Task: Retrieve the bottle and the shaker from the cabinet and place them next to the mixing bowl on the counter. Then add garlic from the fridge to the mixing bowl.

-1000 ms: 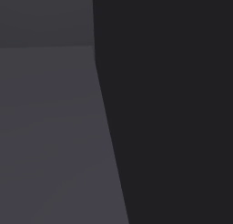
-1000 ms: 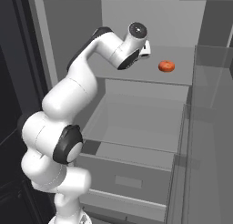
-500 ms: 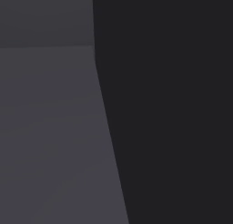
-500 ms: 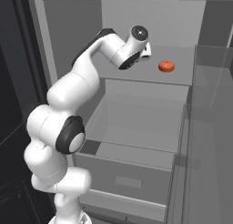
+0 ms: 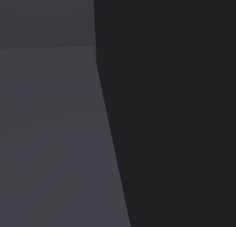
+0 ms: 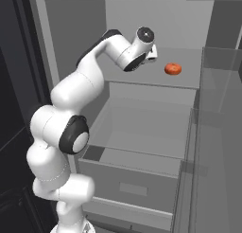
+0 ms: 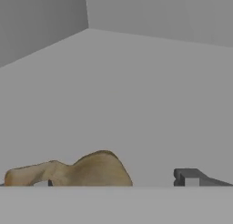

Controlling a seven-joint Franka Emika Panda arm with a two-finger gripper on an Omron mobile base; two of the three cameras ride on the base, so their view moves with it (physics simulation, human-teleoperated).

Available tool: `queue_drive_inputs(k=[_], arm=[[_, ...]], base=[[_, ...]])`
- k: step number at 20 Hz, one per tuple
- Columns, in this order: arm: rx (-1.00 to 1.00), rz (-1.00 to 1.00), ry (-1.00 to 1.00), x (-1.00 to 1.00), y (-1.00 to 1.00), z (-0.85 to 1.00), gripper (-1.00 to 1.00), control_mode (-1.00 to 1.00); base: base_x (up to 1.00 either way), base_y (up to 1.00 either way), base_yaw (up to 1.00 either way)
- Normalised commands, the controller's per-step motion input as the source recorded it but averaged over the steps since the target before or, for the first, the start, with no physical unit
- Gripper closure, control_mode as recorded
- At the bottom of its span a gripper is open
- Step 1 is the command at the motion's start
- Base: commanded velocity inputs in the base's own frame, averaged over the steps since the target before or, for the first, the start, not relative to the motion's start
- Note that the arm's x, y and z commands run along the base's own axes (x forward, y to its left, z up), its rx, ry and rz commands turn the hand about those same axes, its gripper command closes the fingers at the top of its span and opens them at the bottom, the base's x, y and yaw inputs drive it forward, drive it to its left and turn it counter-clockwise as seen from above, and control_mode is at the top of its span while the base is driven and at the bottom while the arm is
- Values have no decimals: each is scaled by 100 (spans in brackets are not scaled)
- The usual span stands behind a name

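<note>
I read no brand, label or writing anywhere in these views; every panel is plain grey.

My arm reaches into the open fridge, and the gripper sits low over the upper shelf. In the hand view the two finger tips stand wide apart, released, with nothing clamped. Between them, closer to the left tip, lies a tan, lumpy thing that I take for the garlic; I cannot tell if the left tip touches it. Its lower part is hidden behind a grey edge in the foreground.

In the right base view a small orange-red round item rests on the same shelf, to the right of the wrist and apart from it.

The shelf is bare beyond the garlic up to the back wall and the left side wall, so there is free room ahead. Below the shelf a grey drawer stands pulled out. A clear panel rises at the right edge.

The left base view gives dark flat surfaces, which I cannot identify.
</note>
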Motion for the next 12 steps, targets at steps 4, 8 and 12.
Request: queue_drive_inputs(k=[4,8,12], arm=[[0,0,0,5,0,-2,-100,-100],[0,0,0,1,0,-3,-100,-100],[0,0,0,0,1,-9,-100,-100]], base=[[0,0,0],[0,0,0],[0,0,0]])
